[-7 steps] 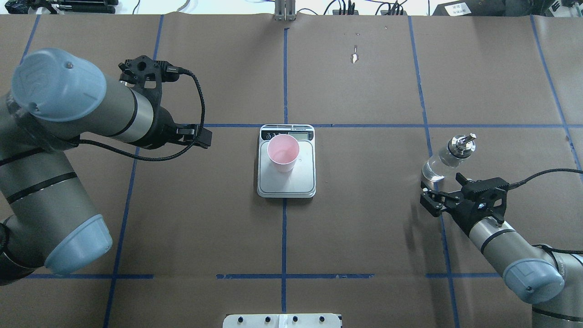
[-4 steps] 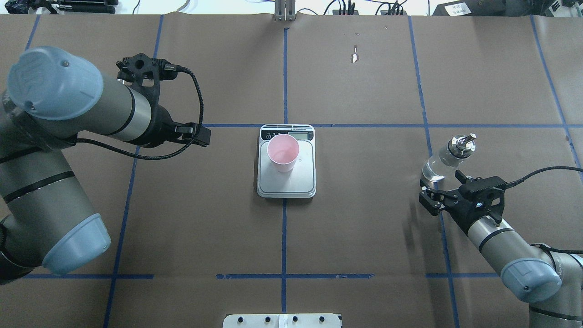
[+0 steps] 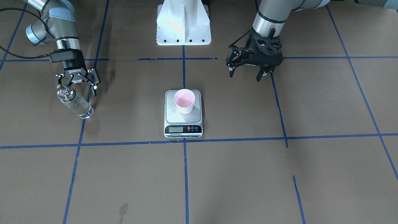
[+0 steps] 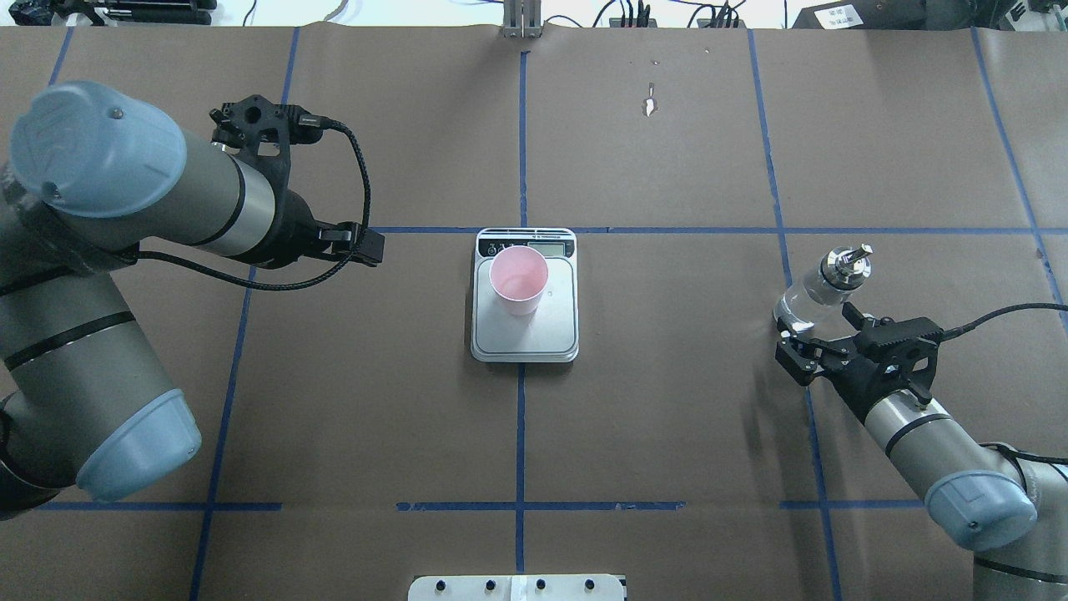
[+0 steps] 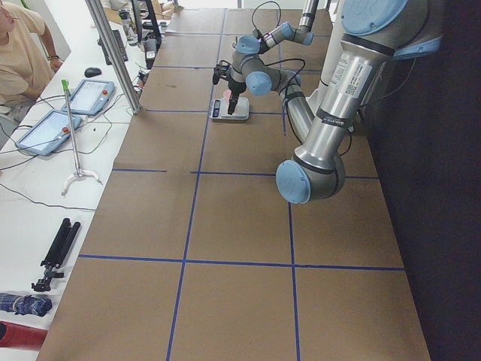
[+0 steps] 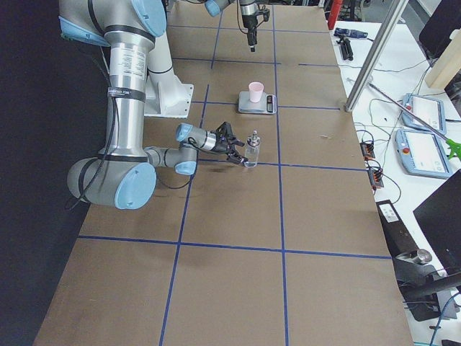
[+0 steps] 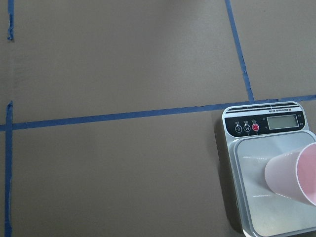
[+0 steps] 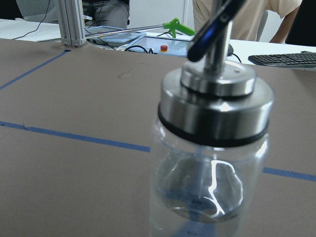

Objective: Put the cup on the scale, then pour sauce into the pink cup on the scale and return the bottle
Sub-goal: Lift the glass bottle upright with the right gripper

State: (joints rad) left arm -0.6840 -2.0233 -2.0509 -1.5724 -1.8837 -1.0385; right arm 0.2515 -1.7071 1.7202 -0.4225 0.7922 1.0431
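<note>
The pale pink cup (image 4: pixel 518 280) stands upright on the silver scale (image 4: pixel 526 334) at the table's middle; both also show in the front view, cup (image 3: pixel 184 101) on scale (image 3: pixel 183 119). The clear glass bottle (image 4: pixel 822 288) with a silver pourer cap stands on the table at the right, holding a little clear liquid. My right gripper (image 4: pixel 818 335) is open, low beside the bottle, its fingers on either side near the cap without gripping. The bottle fills the right wrist view (image 8: pixel 212 163). My left gripper (image 3: pixel 244 76) is open and empty, above the table left of the scale.
The white robot base (image 3: pixel 183 21) stands at the near table edge. A metal post (image 4: pixel 521 21) stands at the far edge. Blue tape lines cross the brown table. Tablets and cables (image 6: pixel 421 126) lie on the operators' side.
My right gripper has moved closer to the bottle, its open fingers now at the bottle's cap. My left arm has drifted slightly away from the scale. Cup, scale and bottle have not moved.
</note>
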